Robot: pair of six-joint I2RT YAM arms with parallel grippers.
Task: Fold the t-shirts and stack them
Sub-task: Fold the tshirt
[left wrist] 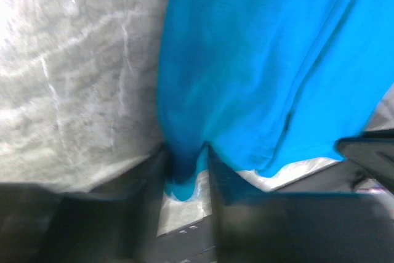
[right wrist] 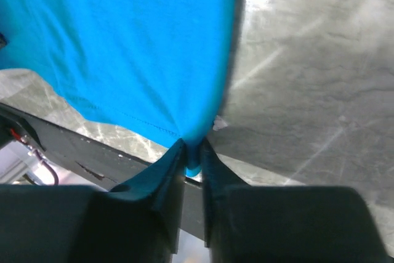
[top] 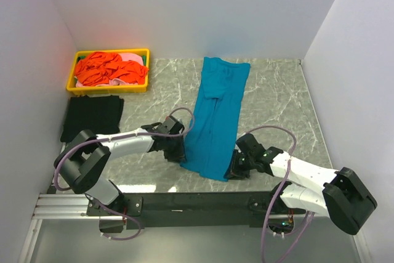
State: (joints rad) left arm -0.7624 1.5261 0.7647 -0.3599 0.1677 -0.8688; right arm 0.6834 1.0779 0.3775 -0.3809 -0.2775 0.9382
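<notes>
From above, the teal t-shirt (top: 215, 118) is lying as a long narrow strip on the marble table (top: 277, 103), its long axis running from the near edge away toward the back wall, and the left gripper (top: 178, 152) and right gripper (top: 234, 169) are sitting at the two near corners of its hem, one on each side, about equally close. A black t-shirt (top: 92, 117) is lying flat at the left, and orange-red t-shirts (top: 104, 69) are bunching in the yellow tray (top: 109, 89) behind it. In the left wrist view, the left gripper (left wrist: 184, 170) is pinching a fold of the teal t-shirt (left wrist: 258, 60), with the rest of the cloth spreading ahead of the fingers. In the right wrist view, the right gripper (right wrist: 192, 152) is likewise clamping the hem corner of the teal t-shirt (right wrist: 135, 41). The whole length is stretching away from both grippers, so the coming fold is probably calling for carrying the hem forward along that axis.
</notes>
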